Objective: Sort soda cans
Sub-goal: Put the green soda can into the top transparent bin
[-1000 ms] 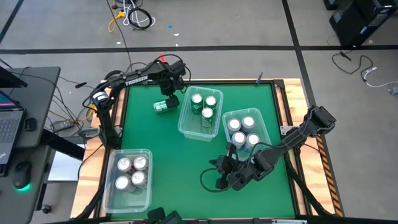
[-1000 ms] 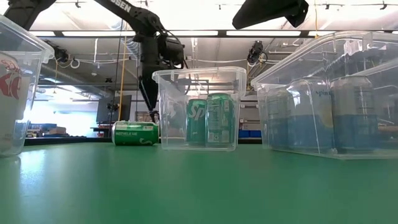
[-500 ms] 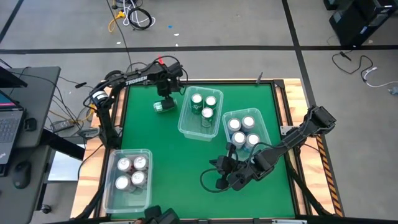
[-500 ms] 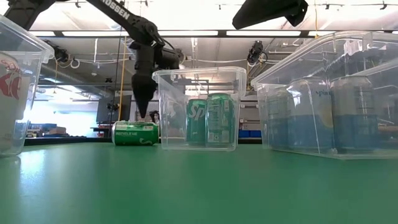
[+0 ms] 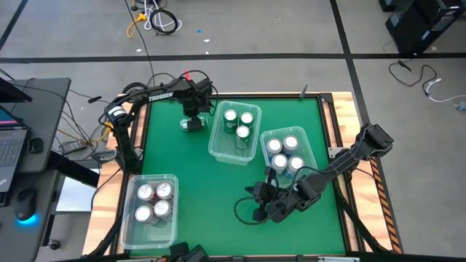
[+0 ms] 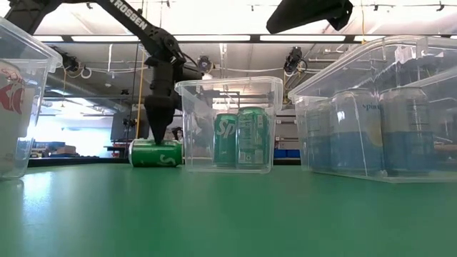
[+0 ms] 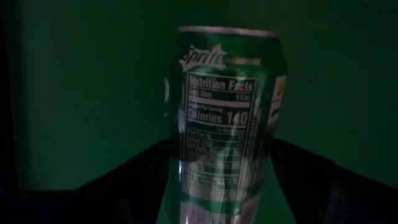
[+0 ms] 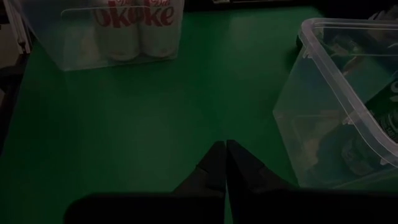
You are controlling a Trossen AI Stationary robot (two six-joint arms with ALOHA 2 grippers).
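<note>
Left gripper (image 5: pixel 193 120) is straddling, fingers wide, the toppled green can (image 6: pixel 156 153) just beside the middle bin (image 6: pixel 228 126); right gripper (image 8: pixel 224 163) is resting closed.

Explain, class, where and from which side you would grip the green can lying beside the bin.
Probably grip the green can across the middle of its round body, from straight above. It lies on its side on the table, ends exposed, and the left gripper already straddles it there, fingers apart.

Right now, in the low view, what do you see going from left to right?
Bin of silver-white cans → lying green can under the left gripper → bin of green cans → bin of blue cans.
</note>
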